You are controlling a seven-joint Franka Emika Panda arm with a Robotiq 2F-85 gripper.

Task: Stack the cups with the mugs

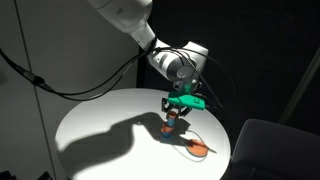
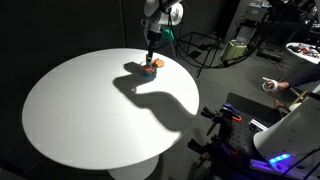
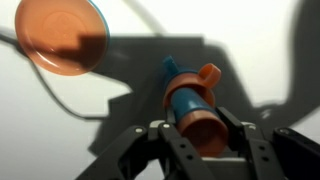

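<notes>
In the wrist view my gripper (image 3: pixel 196 128) is shut on the cup (image 3: pixel 192 108), a blue piece with an orange rim facing the camera. Its far end sits in or against the mug (image 3: pixel 203 76), an orange piece with a small handle that stands on another blue piece on the white round table (image 3: pixel 270 50). In both exterior views the gripper (image 1: pixel 176 108) (image 2: pixel 150 50) hangs straight above the small orange and blue stack (image 1: pixel 175 123) (image 2: pixel 151 67). I cannot tell how deep the cup sits in the mug.
A flat orange disc (image 3: pixel 68 35) (image 1: pixel 200 148) lies on the table (image 1: pixel 100 130) (image 2: pixel 90 110) close to the stack, near the edge. A dark chair (image 1: pixel 272 148) stands beside the table. Equipment and cables (image 2: pixel 235 125) crowd the floor nearby.
</notes>
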